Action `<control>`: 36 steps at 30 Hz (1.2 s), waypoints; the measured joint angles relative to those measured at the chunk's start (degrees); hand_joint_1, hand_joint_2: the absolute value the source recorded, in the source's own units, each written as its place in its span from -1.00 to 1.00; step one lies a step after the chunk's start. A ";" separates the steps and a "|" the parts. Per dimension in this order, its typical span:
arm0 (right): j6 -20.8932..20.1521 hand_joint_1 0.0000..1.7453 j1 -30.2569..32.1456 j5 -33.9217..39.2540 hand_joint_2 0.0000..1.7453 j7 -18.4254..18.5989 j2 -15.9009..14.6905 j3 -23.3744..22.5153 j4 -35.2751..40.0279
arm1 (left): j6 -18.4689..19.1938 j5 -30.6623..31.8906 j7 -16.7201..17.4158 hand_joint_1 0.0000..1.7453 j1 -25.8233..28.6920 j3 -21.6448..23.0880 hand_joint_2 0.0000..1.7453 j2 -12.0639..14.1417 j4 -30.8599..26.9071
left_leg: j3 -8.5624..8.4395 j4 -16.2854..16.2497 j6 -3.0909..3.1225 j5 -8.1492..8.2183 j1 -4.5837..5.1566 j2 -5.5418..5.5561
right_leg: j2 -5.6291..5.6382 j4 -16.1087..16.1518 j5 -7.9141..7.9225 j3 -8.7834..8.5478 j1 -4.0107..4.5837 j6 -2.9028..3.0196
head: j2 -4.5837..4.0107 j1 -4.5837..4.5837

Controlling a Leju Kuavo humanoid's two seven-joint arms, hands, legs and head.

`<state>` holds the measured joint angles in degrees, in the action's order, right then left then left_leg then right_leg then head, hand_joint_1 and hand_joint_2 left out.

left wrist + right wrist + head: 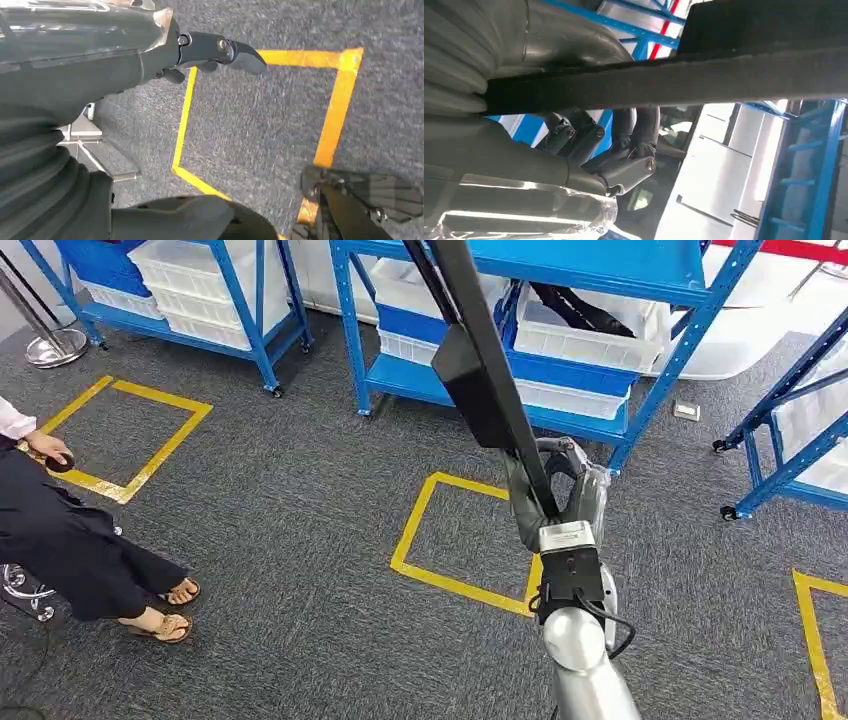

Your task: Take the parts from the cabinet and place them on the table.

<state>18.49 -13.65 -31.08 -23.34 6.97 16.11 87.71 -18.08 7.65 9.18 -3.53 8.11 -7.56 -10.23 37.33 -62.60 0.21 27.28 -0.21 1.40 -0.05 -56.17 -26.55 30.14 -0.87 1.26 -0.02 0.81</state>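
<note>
Head view: the right hand (560, 485) gripped a long black part (485, 370), a bar with a thicker block along it, held upright over grey carpet before the blue cabinet (530, 300) with its white bins (585, 340); no table was in sight, so I judged the carry wanted slow turning to keep the bar's far end off the frame. Left wrist view: the left hand (210, 55) hung over a yellow floor marking (332, 110), fingers (240, 52) loosely curled, holding nothing. Right wrist view: dark fingers (644, 130) wrapped the bar, and I judged that grip should stay firm.
</note>
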 joint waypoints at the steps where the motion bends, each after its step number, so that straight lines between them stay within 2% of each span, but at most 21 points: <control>1: -0.11 1.00 0.00 -0.09 1.00 0.00 0.00 0.04 0.02 | -0.24 0.33 -0.67 -1.00 -0.06 0.11 1.00 0.13 0.00 | 2.19 -4.50 -0.35 2.29 -0.19 -0.51 | -0.47 -0.01 -0.03 0.00 0.03 0.04 | 0.00 -0.11; 3: -0.17 1.00 0.05 -0.44 1.00 0.07 0.00 0.09 0.02 | -0.63 0.74 -1.99 -1.00 -0.08 0.35 1.00 0.20 0.00 | 6.51 -12.72 -1.05 5.07 -0.56 -0.73 | -1.57 -0.03 -0.09 0.13 0.05 0.08 | 0.00 0.04; 4: -0.31 1.00 0.05 -0.66 1.00 0.07 0.00 0.18 0.02 | -0.76 1.03 -2.62 -1.00 -0.04 0.46 1.00 0.35 0.00 | 7.02 -13.32 -1.30 4.49 -0.82 -0.97 | -2.07 -0.04 -0.13 0.12 0.00 0.07 | 0.00 -0.02; 5: -0.39 1.00 0.04 -0.79 1.00 0.09 0.00 0.24 0.02 | -0.83 1.46 -3.27 -1.00 -0.01 0.63 1.00 0.50 0.00 | 6.05 -11.03 -1.54 2.64 -1.09 -1.29 | -2.48 -0.09 -0.29 0.07 -0.06 -0.10 | 0.00 0.04; 7: -0.57 1.00 0.02 -0.90 1.00 0.15 0.04 0.28 0.11 | -1.31 1.68 -4.46 -1.00 -0.08 1.11 1.00 0.63 0.00 | 0.86 -1.21 -1.77 -2.19 -1.49 -2.60 | -3.35 -0.14 -0.62 -0.30 -0.21 -0.58 | 0.00 0.02; 8: -0.61 1.00 -0.05 -0.94 1.00 0.15 0.13 0.28 0.17 | -1.38 2.01 -4.87 -1.00 -0.16 1.16 1.00 0.61 0.00 | -1.77 3.33 -1.79 -3.52 -1.52 -4.91 | -3.72 -0.29 -0.92 -0.50 0.09 -1.05 | 0.00 0.02; 13: -0.72 1.00 -0.43 -1.20 1.00 0.20 0.48 0.33 0.76 | -1.42 3.76 -4.26 -1.00 -0.38 2.60 1.00 0.46 0.04 | -1.97 4.81 0.72 -3.29 -0.37 -2.48 | -5.67 -0.22 -1.65 -0.84 1.13 -2.90 | 0.00 -0.38; 15: -0.74 1.00 -0.51 -1.31 1.00 0.31 0.48 0.33 0.81 | -1.33 3.74 -3.78 -1.00 -0.42 2.75 1.00 0.46 0.04 | -2.17 5.24 1.89 -3.80 -0.66 -1.77 | -2.13 -4.37 -4.14 1.11 0.36 -2.75 | 0.00 -0.48; 16: -0.74 1.00 -0.60 -1.36 1.00 0.31 0.42 0.33 0.79 | -1.18 3.74 -3.67 -1.00 -0.53 2.78 1.00 0.46 0.04 | -2.04 5.24 2.08 -3.82 -0.66 -1.16 | -1.00 -9.08 -6.28 3.40 0.19 -2.51 | 0.00 -0.66; 18: -0.74 1.00 -0.51 -1.40 1.00 0.50 0.33 0.31 0.72 | -0.83 3.71 -3.45 -1.00 -0.48 2.82 1.00 0.41 0.04 | -1.86 5.21 2.12 -3.84 -0.57 0.25 | -0.20 -18.31 -9.33 8.24 0.24 -2.67 | 0.00 -0.70; 19: -0.74 1.00 -0.52 -1.44 1.00 0.50 0.33 0.31 0.72 | -0.79 3.71 -3.36 -1.00 -0.38 2.82 1.00 0.39 0.07 | -1.83 5.15 2.13 -3.86 -0.54 0.91 | -0.12 -19.46 -9.19 9.10 0.19 -3.04 | 0.00 -0.64; 20: -0.74 1.00 -0.52 -1.53 1.00 0.50 0.33 0.31 0.72 | -0.79 3.71 -3.30 -1.00 -0.31 2.82 1.00 0.41 0.07 | -1.86 5.14 2.13 -3.86 -0.54 1.51 | -0.12 -17.82 -8.05 8.50 0.17 -3.47 | 0.00 -0.66; 22: -0.74 1.00 -0.63 -1.57 1.00 0.52 0.33 0.31 0.72 | -0.70 3.71 -3.21 -1.00 -0.34 2.82 1.00 0.39 0.07 | -1.98 5.04 2.03 -3.89 -0.57 2.99 | 0.36 -7.85 -3.35 4.05 -0.06 -4.48 | 0.00 -0.68; 23: -0.74 1.00 -0.66 -1.71 1.00 0.57 0.33 0.31 0.72 | -0.57 3.74 -3.21 -1.00 -0.34 2.84 1.00 0.33 0.07 | -1.88 4.97 1.87 -3.90 -0.57 3.57 | 2.18 -2.71 -1.38 1.75 -0.43 -4.71 | 0.00 -0.72; 24: -0.74 1.00 -0.58 -1.77 1.00 0.59 0.33 0.33 0.72 | -0.33 3.89 -3.21 -1.00 -0.38 2.91 1.00 0.33 0.07 | -1.75 4.63 1.42 -3.82 -0.20 4.10 | 3.11 -1.25 -1.02 1.60 -0.21 -4.13 | 0.00 -0.70; 27: -0.74 1.00 -0.60 -1.86 1.00 0.68 0.37 0.35 0.72 | -0.17 4.37 -3.21 -1.00 -0.13 3.39 1.00 0.37 0.09 | -1.38 5.06 0.36 -4.23 -0.42 4.91 | 1.92 -1.27 -0.56 1.41 0.38 -2.92 | 0.00 -0.75; 28: -0.74 1.00 -0.63 -1.90 1.00 0.70 0.55 0.39 0.72 | -0.17 4.41 -3.21 -1.00 -0.06 3.43 1.00 0.42 0.13 | -1.25 5.08 0.02 -4.27 -0.35 5.20 | 1.41 -0.91 -0.23 1.14 -0.29 -2.39 | 0.00 -0.68; 30: -0.79 1.00 -0.62 -1.90 1.00 0.68 0.96 0.50 0.72 | -0.15 4.50 -3.19 -1.00 -0.03 3.69 1.00 0.50 0.20 | -0.08 2.10 -0.41 -1.84 -0.27 0.58 | 0.54 -0.68 0.00 0.94 -0.68 -1.20 | 0.00 -0.22; 33: -0.79 1.00 -0.55 -1.90 1.00 0.70 0.96 0.48 0.72 | 0.02 4.83 -3.19 -1.00 -0.33 3.89 1.00 0.74 0.20 | 6.35 -11.29 -1.21 4.47 -0.59 -0.85 | -1.19 -0.70 -0.24 0.92 -0.32 -0.83 | 0.00 0.04; 34: -0.79 1.00 -0.45 -1.90 1.00 0.70 0.96 0.50 0.72 | 0.24 4.94 -3.19 -1.00 -0.30 3.98 1.00 0.83 0.20 | 7.54 -13.67 -1.41 4.75 -0.62 -0.97 | -1.82 -0.71 -0.27 0.89 -0.32 -0.82 | 0.00 0.04; 36: -0.79 1.00 -0.36 -1.90 1.00 0.70 0.96 0.50 0.72 | 0.44 4.96 -3.14 -1.00 -0.25 4.20 1.00 0.98 0.24 | 5.40 -9.28 -1.49 1.54 -0.85 -1.38 | -2.84 -0.74 -0.41 0.75 -0.32 -0.72 | 0.00 0.09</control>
<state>17.70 -14.01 -32.98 -22.64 7.93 16.61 88.43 -17.64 12.61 6.03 -3.78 12.31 -6.58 -9.99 42.72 -71.88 -1.29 28.82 -1.05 0.02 -2.89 -56.90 -26.96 30.90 -1.19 0.54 -0.02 0.90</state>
